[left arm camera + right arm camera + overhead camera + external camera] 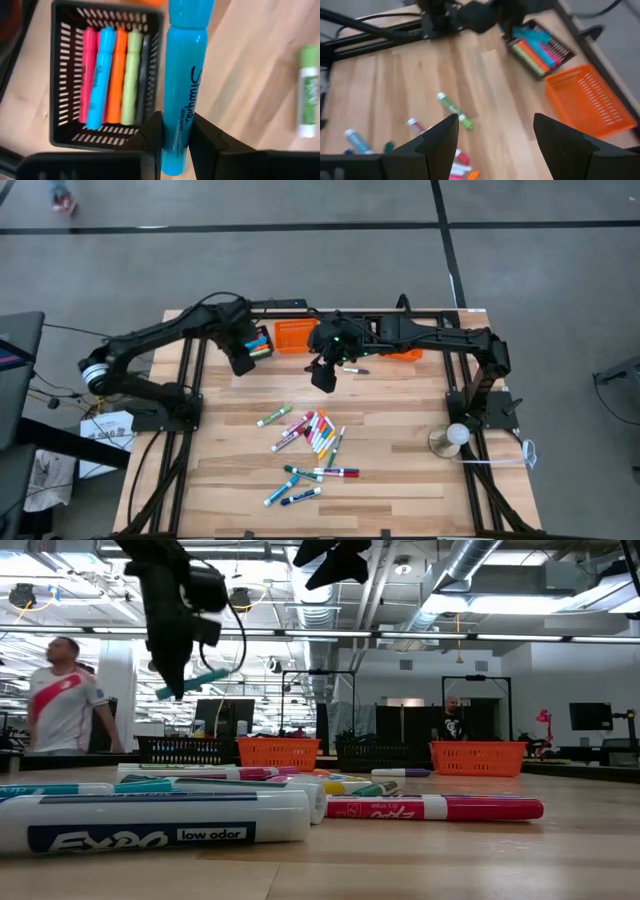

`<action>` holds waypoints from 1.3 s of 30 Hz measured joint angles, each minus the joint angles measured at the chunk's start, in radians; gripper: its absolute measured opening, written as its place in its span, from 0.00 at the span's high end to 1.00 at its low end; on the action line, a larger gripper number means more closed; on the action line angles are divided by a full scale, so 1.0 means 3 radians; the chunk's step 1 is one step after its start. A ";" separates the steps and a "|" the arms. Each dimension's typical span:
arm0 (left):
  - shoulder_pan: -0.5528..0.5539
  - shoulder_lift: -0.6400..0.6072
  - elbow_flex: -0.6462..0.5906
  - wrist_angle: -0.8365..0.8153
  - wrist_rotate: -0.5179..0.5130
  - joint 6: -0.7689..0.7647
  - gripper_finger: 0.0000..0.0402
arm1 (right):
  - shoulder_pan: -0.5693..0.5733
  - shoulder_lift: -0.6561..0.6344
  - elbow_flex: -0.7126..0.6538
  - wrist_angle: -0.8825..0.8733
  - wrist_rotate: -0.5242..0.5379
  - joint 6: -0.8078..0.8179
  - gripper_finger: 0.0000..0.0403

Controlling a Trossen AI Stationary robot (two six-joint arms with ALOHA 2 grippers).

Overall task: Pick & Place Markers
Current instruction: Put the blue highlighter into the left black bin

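High view: left gripper (243, 358) beside black basket (261, 343); right gripper (322, 376) over bare table (400, 480), roughly fifteen loose markers (312, 442).

Left wrist: clamped on blue marker (181, 80); five inside. Center it over the basket, lower, then release.

Right wrist: fingers spread, empty.

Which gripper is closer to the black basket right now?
Left. The left gripper, holding a blue marker, hovers just beside the black basket. The right gripper hangs open farther off, past the orange basket.
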 joint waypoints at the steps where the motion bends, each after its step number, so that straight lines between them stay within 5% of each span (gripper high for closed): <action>1: 0.0032 0.0069 0.0021 0.0001 -0.0038 0.0061 0.84 | -0.0001 -0.0005 0.0000 0.0017 0.0034 -0.0046 0.38; 12: 0.0463 0.0439 0.0091 -0.0023 -0.0140 0.0389 0.84 | -0.0174 -0.0159 -0.0082 0.0216 0.0056 -0.0558 0.38; 28: 0.0568 0.0891 0.0093 0.0047 -0.0240 0.0729 0.84 | -0.0372 -0.1455 -0.1980 0.1897 -0.0195 -0.0127 0.38; 39: 0.0568 0.1229 0.0340 0.0133 -0.0389 0.0729 0.84 | -0.0232 -0.1617 -0.2323 0.2127 -0.0194 0.0119 0.38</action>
